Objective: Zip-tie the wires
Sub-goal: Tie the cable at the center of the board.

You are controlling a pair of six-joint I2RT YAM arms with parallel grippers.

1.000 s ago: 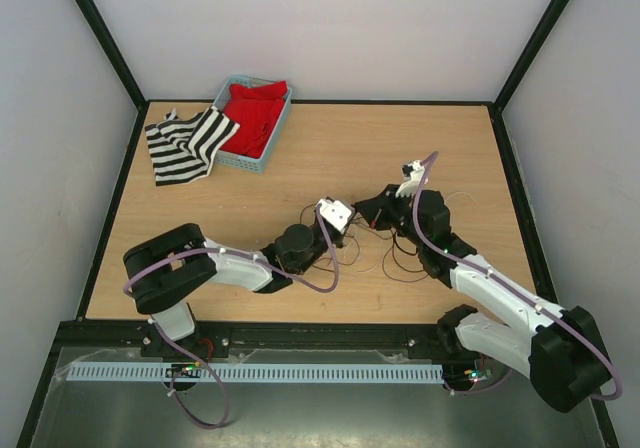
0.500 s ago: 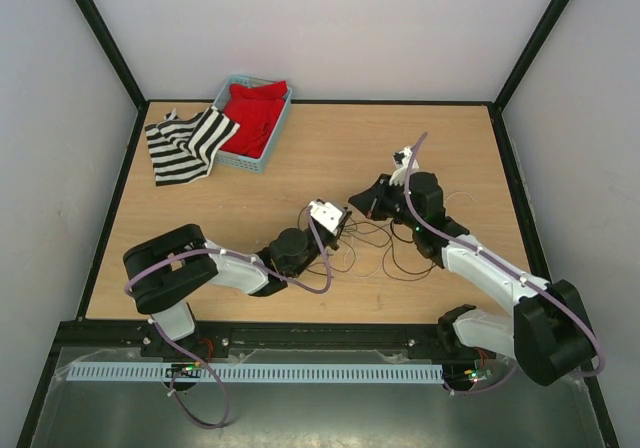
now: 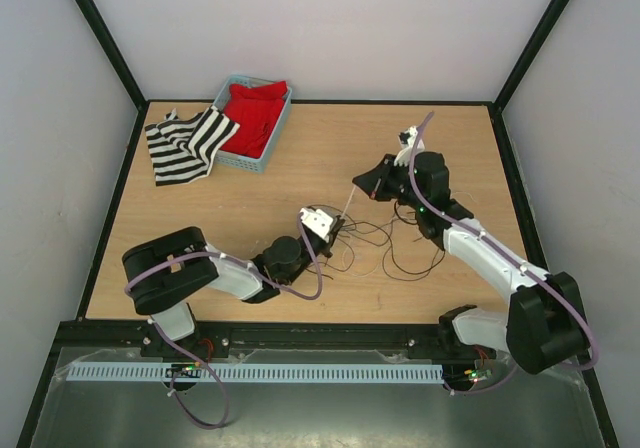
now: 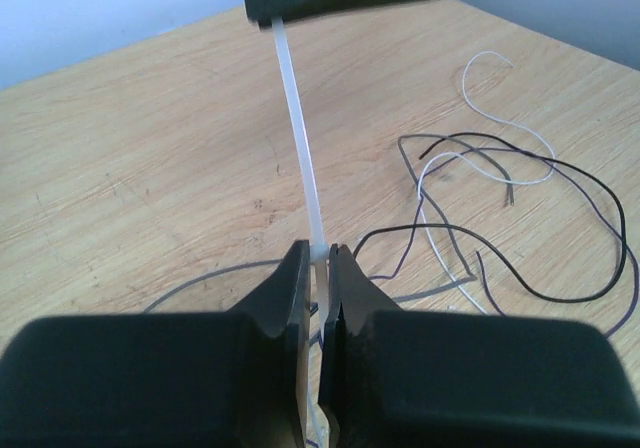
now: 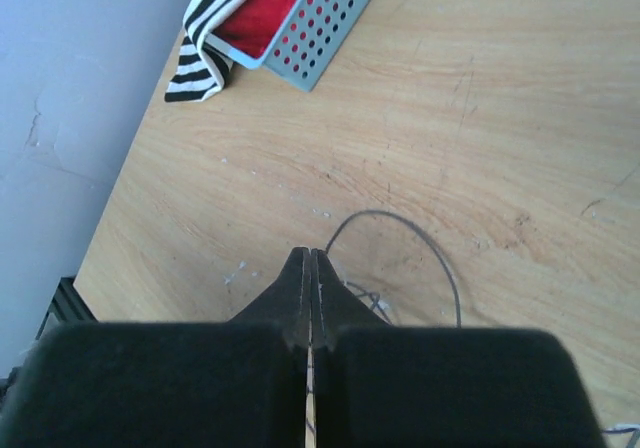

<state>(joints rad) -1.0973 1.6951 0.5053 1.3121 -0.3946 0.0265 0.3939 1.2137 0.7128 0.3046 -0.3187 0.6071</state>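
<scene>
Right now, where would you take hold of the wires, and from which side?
Grip the wires where dark and pale strands cross and bunch, beside the taut zip tie. Come straight down from above: they're held up off the table there, with loops splaying outward, so elsewhere you'd likely catch only one strand.

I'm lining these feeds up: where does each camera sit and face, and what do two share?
Top external: high behind the bases, looking down on the table; both arms show.
Left wrist: on that wrist, facing along the left gripper, shut on the zip tie, toward the wires.
Right wrist: on that wrist, facing past the shut right gripper toward the basket.
Shared: top and left wrist show the zip tie spanning both grippers.
</scene>
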